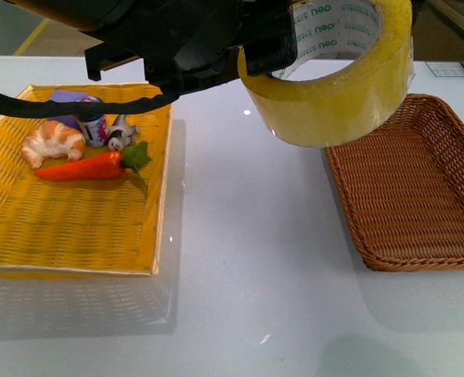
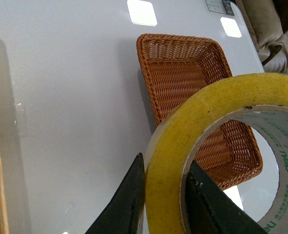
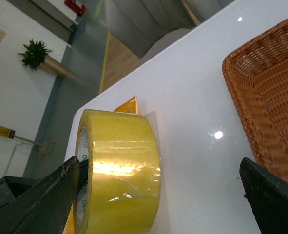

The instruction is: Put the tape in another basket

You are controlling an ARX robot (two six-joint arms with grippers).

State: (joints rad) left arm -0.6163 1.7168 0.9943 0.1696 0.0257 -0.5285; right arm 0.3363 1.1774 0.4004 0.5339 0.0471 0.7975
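Note:
The tape (image 1: 330,86) is a wide yellowish roll with a white printed core. It hangs high above the white table, partly covering the basket's far-left corner in the overhead view. My left gripper (image 2: 164,165) is shut on the tape (image 2: 168,161), with one finger outside the roll's wall and one inside the core. The brown wicker basket (image 1: 420,265) lies on the right and holds nothing; it also shows in the left wrist view (image 2: 182,63). My right gripper (image 3: 159,163) is open and holds nothing. The tape (image 3: 119,170) and the basket (image 3: 270,87) show between and beyond its fingers.
A bright yellow woven tray (image 1: 74,236) lies on the left. It holds a croissant (image 1: 52,141), a carrot (image 1: 86,166), a small can (image 1: 94,126) and a small toy (image 1: 120,133). A printed card (image 1: 459,69) lies at the far right.

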